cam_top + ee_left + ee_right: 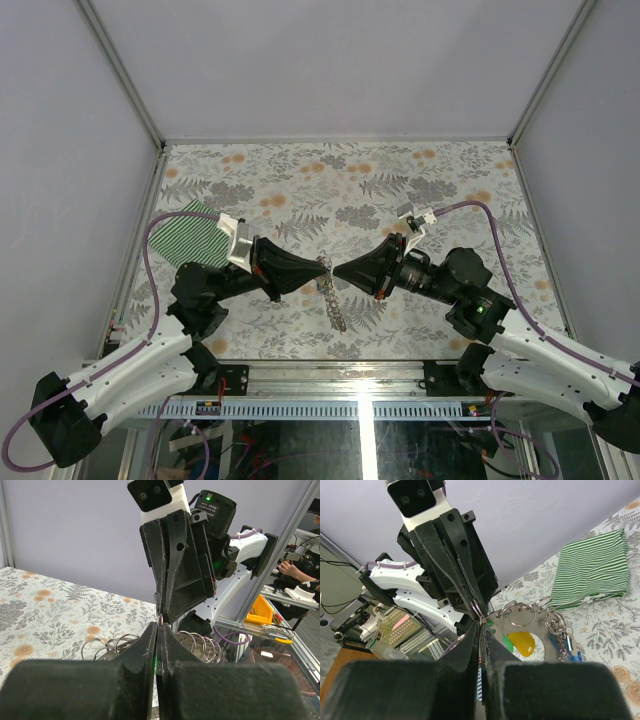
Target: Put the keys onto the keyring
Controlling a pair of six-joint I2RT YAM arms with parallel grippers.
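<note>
From above, the keyring (333,300) is only a grey chain of linked rings below the meeting fingertips, too fine to show what hangs on it. In the right wrist view, the right gripper (480,625) covers part of the yellow key (522,642) and most of the green key (506,641), and what its tips pinch is hidden. The left arm (215,285) hides the near edge of the striped cloth (195,235).

Green-white striped cloth (193,232) folded, left side of floral table (450,180).
</note>
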